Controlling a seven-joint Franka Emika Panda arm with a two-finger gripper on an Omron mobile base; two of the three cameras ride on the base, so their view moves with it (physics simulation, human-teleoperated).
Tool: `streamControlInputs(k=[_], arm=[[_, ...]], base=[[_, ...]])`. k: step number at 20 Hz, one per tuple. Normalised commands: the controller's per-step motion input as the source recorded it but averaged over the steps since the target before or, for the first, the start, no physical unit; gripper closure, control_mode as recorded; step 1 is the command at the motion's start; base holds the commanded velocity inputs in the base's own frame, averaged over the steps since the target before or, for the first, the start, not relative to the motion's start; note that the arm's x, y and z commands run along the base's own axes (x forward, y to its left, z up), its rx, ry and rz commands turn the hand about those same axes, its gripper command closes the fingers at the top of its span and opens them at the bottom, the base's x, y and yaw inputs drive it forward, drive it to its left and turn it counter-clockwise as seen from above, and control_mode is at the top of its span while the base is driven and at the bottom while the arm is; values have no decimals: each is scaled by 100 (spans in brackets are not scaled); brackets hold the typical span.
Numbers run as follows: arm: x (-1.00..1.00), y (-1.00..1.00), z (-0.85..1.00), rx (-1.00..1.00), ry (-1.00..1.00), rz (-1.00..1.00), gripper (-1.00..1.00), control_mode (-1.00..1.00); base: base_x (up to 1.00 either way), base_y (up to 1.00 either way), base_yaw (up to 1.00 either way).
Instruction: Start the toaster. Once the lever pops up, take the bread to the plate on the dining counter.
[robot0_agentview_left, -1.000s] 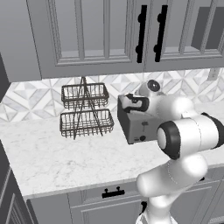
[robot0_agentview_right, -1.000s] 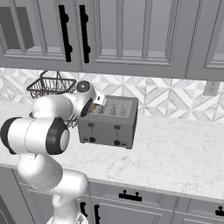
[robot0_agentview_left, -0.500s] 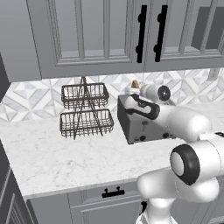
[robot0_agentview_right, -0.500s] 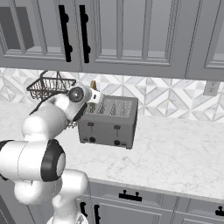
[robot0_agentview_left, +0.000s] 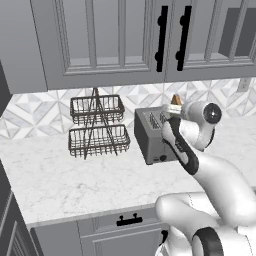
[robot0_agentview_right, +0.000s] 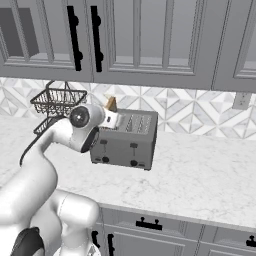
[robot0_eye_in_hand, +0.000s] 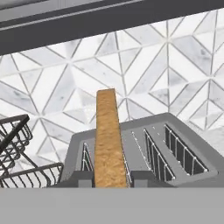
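The grey toaster (robot0_agentview_left: 154, 140) (robot0_agentview_right: 125, 141) (robot0_eye_in_hand: 175, 151) stands on the marble worktop against the tiled wall. My gripper (robot0_agentview_left: 174, 112) (robot0_agentview_right: 112, 116) (robot0_eye_in_hand: 111, 178) hovers just above the toaster's top, shut on the golden-tan bread (robot0_agentview_left: 176, 100) (robot0_agentview_right: 110, 104) (robot0_eye_in_hand: 107, 135). The slice stands upright and edge-on between the fingertips (robot0_eye_in_hand: 81, 178), raised above the slots. The plate and the dining counter are out of view.
A two-tier wire basket rack (robot0_agentview_left: 97, 125) (robot0_agentview_right: 57, 100) (robot0_eye_in_hand: 15, 153) stands left of the toaster. Grey wall cabinets (robot0_agentview_left: 125, 40) hang low over the worktop. A wall outlet (robot0_agentview_right: 241, 100) is at the right.
The bread has come up out of the toaster slot in the gripper. The arm's elbow has swung down and outward while the hand stays over the toaster top.
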Motion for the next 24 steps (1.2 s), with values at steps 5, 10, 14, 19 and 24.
streamControlInputs(k=[5, 10, 14, 19, 24], arm=[[-100, -61, 100, 5, 32, -8, 100, -100], [-100, -49, 19, 3, 5, -3, 100, -100], [-100, -5, 3, 3, -30, 1, 100, -100], [-49, 2, 4, 0, -46, 0, 100, -100], [-10, 3, 1, 0, -22, 0, 100, -100]], base=[[0, 0, 0], [0, 0, 0], [0, 0, 0], [0, 0, 0], [0, 0, 0]])
